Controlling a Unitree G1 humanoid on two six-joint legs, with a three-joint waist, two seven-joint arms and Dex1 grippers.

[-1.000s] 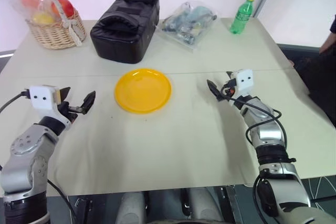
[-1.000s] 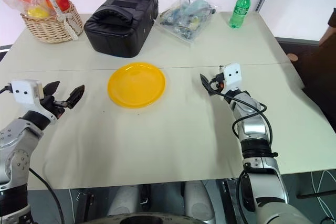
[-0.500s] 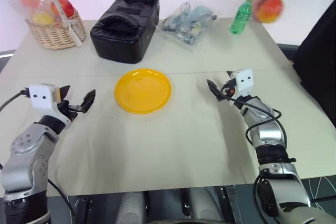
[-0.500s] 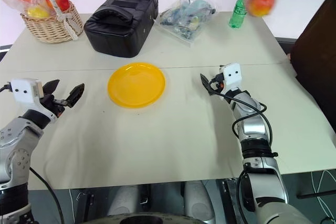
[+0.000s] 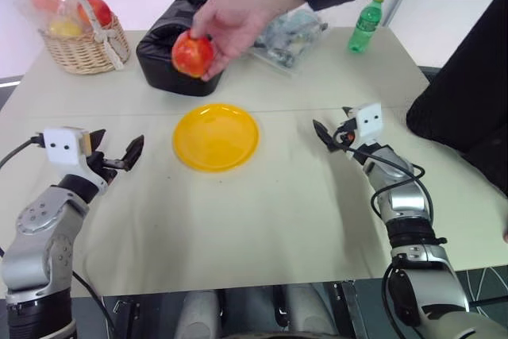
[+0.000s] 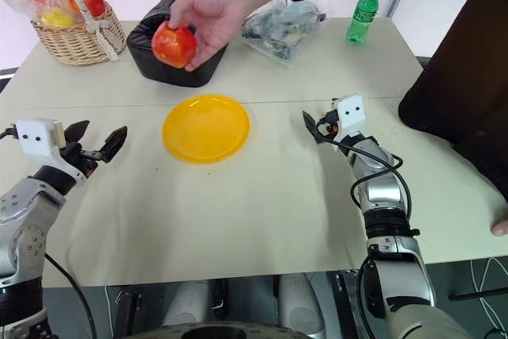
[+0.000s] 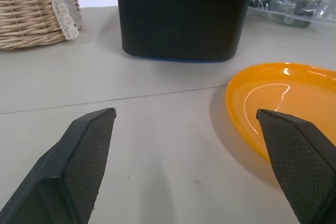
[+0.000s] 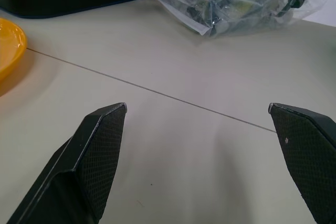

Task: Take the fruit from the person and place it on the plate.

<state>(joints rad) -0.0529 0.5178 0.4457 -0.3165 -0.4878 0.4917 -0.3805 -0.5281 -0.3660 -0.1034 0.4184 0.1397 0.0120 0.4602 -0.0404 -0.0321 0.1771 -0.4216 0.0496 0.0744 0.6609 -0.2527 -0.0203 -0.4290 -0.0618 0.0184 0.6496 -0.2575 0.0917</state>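
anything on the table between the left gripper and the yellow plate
Nothing: in the left wrist view bare table runs from the open left gripper to the plate. The black bag sits farther back.

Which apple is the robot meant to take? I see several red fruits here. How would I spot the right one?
Start at the yellow plate in the middle of the table, then look just beyond it, in front of the black bag. There the person's hand holds the apple in the air. Unlike the fruits in the wicker basket at the far left corner, it is bare, with no plastic wrap.
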